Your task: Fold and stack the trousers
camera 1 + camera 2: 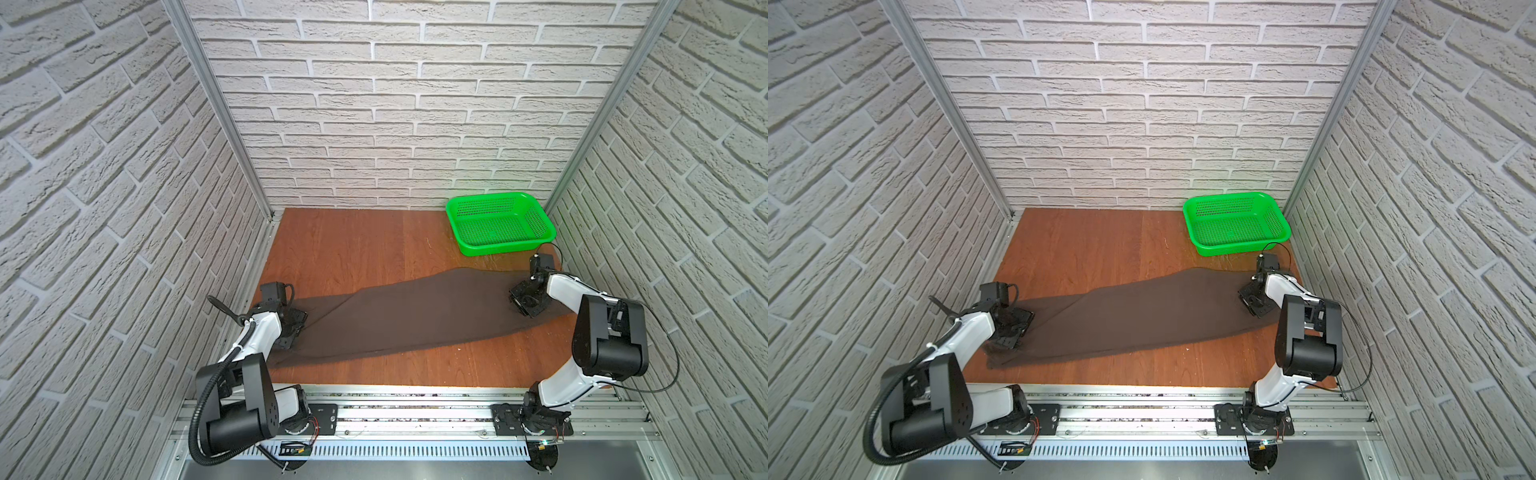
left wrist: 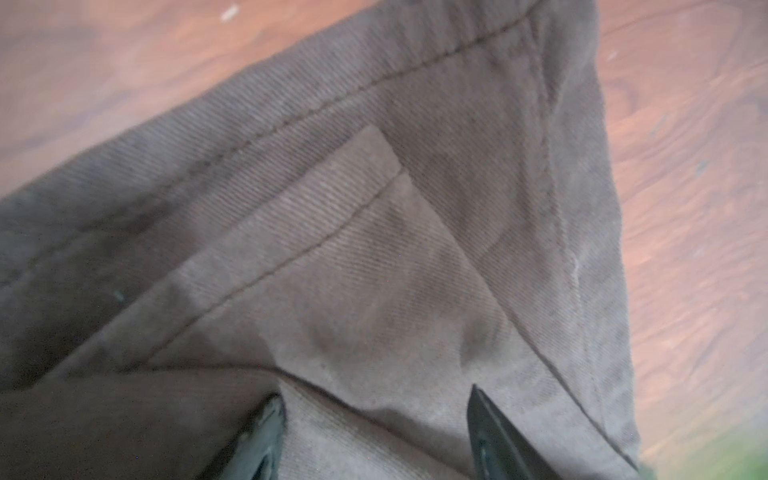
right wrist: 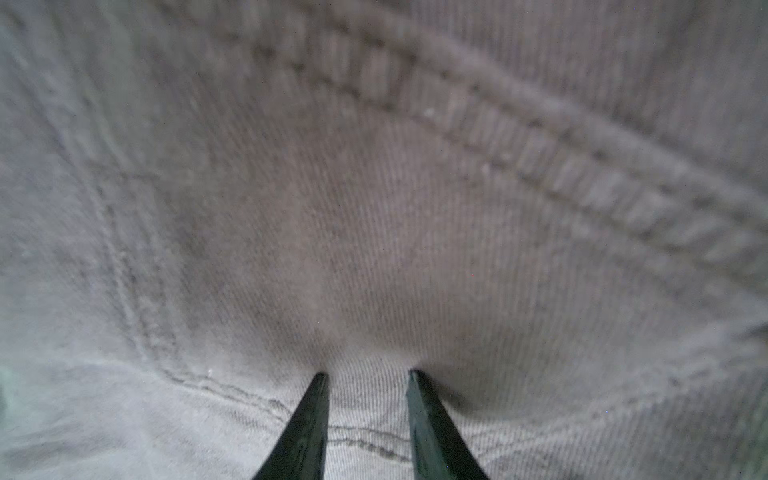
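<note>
- Two ends: left pincer spread open over the soft, limp trousers; right pincer narrowed, grip unclear to me.
- I'd pinch the seamed edge beneath each.

No text, brand or number legible anywhere, small dark tag beside the left arm base possibly printed, unreadable

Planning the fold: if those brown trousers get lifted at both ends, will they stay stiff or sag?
Probably floppy: the trousers lie flat and creased on the table, so the middle should sag. The matte twill weave suggests fair grip, not slippery.
</note>
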Robot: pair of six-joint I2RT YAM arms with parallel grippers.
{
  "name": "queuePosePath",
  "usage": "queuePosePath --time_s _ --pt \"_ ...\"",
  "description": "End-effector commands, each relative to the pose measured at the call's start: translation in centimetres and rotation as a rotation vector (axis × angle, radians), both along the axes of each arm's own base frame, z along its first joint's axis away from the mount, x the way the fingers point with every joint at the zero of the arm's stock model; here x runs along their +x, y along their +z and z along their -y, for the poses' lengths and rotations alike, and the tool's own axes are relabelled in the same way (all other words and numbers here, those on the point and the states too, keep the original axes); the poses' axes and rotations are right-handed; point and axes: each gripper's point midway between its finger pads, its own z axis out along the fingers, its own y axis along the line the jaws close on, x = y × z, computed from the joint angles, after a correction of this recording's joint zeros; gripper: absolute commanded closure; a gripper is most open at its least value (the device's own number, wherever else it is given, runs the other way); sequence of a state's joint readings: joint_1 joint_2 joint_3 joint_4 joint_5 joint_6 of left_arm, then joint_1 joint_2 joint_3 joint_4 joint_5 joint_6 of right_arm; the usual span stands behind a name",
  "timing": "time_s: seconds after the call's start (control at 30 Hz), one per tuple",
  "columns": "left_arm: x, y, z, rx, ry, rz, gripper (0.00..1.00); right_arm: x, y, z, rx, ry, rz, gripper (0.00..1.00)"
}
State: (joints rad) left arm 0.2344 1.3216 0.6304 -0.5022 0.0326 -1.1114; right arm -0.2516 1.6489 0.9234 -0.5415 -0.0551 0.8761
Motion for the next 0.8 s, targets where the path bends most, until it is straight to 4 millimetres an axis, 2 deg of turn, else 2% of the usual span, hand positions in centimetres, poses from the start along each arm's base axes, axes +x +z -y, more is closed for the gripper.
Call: queuePosePath --time_s 0.0,0.13,0.23,0.37,0.43,0.53,0.63,0.77 --pt "2.3 -1.1 -1.8 0.072 -0.051 0.000 0.31 -6.8 -3.4 -1.3 0.054 -0.042 -0.231 0.65" --pt "5.3 -0.7 -2.1 0.052 -0.111 0.015 0.30 -9.6 -3.2 -1.7 0.038 -0.080 -0.245 0.65" --pt "6.6 -0.6 -2.1 0.032 -0.146 0.023 0.31 -11.1 -2.7 -1.7 0.017 -0.090 -0.239 0.65" --pt "7.2 0.0 -2.0 0.016 -0.181 0.043 0.30 -12.7 -1.7 -1.8 -0.008 -0.090 -0.226 0.65" --pt "7.2 1.0 -1.9 0.011 -0.209 0.065 0.30 -12.8 -0.7 -1.6 -0.029 -0.084 -0.196 0.65" --pt "7.5 3.7 -2.0 0.030 -0.260 0.123 0.28 -11.4 1.8 -1.0 -0.074 -0.056 -0.115 0.65" --pt "7.9 8.0 -2.6 0.091 -0.309 0.196 0.27 -8.4 5.5 -1.1 -0.140 0.039 -0.008 0.65" --pt "8.3 13.1 -3.9 0.186 -0.361 0.274 0.25 -4.9 8.6 -3.8 -0.183 0.215 0.108 0.65"
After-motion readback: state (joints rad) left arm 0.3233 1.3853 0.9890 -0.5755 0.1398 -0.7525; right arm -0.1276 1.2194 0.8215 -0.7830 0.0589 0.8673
